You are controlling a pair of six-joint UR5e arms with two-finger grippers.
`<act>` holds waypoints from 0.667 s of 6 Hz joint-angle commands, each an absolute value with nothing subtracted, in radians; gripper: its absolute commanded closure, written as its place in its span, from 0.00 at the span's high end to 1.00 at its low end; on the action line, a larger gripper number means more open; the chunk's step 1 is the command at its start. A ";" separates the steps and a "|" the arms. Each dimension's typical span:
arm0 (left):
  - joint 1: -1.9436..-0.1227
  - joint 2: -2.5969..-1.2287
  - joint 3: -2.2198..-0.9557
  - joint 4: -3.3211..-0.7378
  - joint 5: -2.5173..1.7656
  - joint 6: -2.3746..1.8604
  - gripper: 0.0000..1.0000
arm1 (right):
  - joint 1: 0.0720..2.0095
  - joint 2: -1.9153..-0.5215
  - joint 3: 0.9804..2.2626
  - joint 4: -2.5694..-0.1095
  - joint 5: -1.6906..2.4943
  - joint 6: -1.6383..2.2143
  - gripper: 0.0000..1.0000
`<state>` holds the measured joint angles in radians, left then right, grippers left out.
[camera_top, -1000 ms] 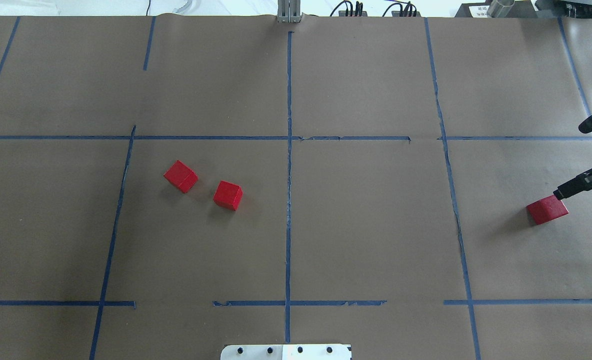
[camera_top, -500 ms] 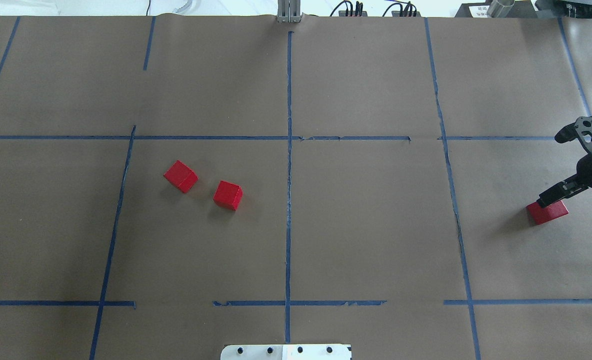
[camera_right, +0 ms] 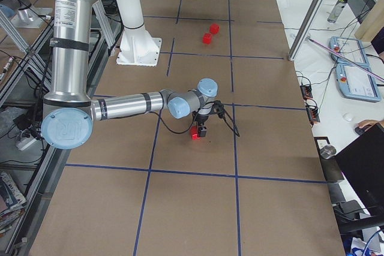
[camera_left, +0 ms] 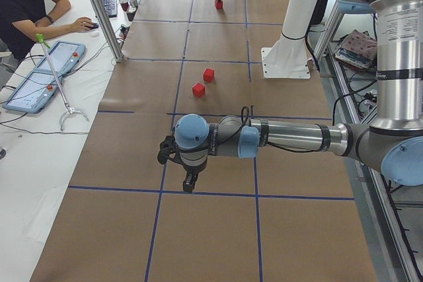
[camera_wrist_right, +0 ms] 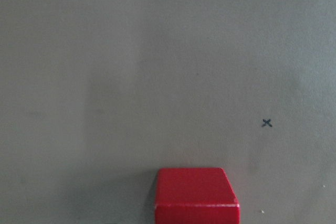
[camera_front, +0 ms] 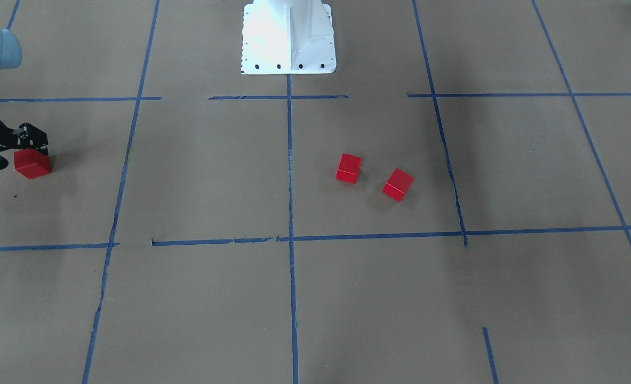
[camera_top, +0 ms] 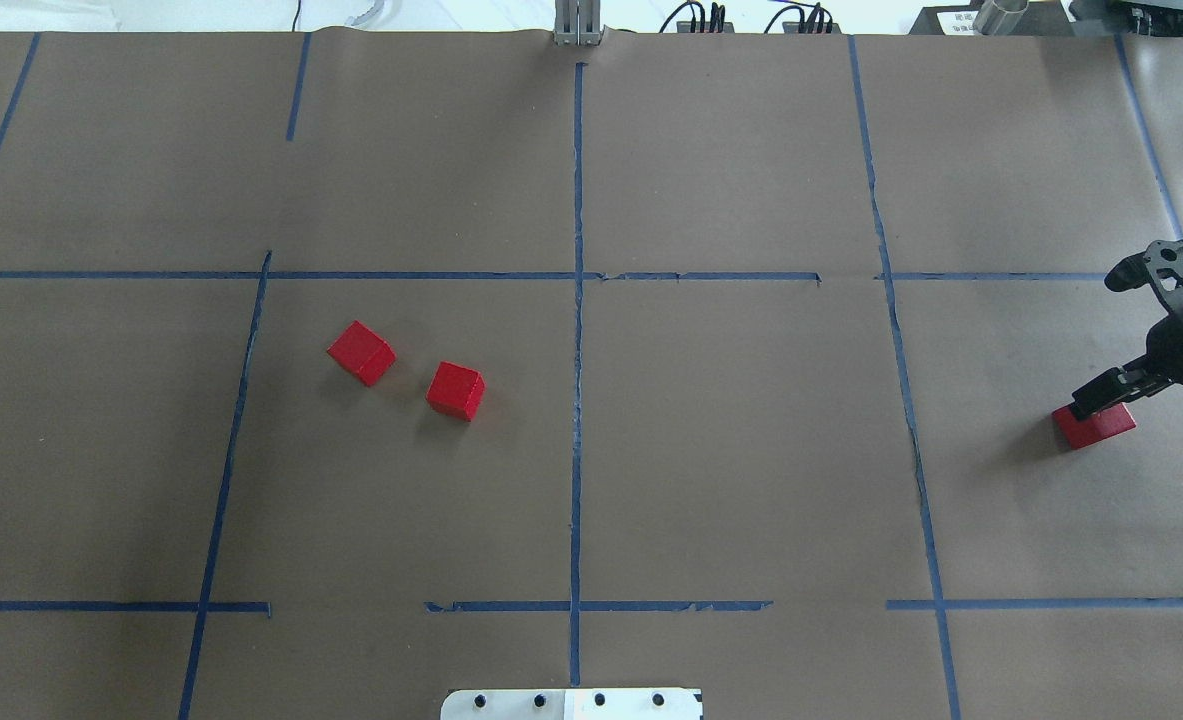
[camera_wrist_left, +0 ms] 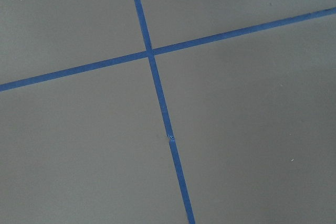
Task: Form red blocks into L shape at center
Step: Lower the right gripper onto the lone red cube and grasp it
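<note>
Our right gripper (camera_top: 1101, 398) hangs just over the far red block (camera_top: 1099, 428), way off at our right side. We can't tell if it's spread or shut, or touching the block yet. A 2nd red block (camera_top: 361, 352) and a 3rd red block (camera_top: 455, 390) sit near each other, left of the center (camera_top: 551, 430) w/ its blue tape line (camera_top: 577, 350). Our left gripper (camera_left: 190, 183) hangs over brown paper (camera_wrist_left: 236, 140); can't tell its state either. What may go wrong: if the right gripper isn't lined up, a finger could land on top and shove the block away. It's also a long trip to the center, so a weak pinch may drop it.
</note>
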<state>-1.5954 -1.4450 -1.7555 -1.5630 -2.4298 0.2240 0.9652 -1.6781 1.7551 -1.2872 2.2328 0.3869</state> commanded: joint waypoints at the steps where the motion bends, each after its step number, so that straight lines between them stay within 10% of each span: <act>1: -1.595 -1.445 -1.761 -1.563 -2.430 0.224 1.00 | 0.945 -1.672 1.727 -1.285 2.230 0.387 1.00; 2: -1.595 -1.445 -1.764 -1.562 -2.430 0.222 1.00 | 0.942 -1.671 1.729 -1.285 2.229 0.402 0.78; 3: -1.595 -1.445 -1.764 -1.563 -2.430 0.222 1.00 | 0.942 -1.667 1.729 -1.284 2.214 0.443 0.07; 4: -1.595 -1.445 -1.766 -1.562 -2.430 0.222 1.00 | 0.943 -1.667 1.761 -1.284 2.210 0.446 0.00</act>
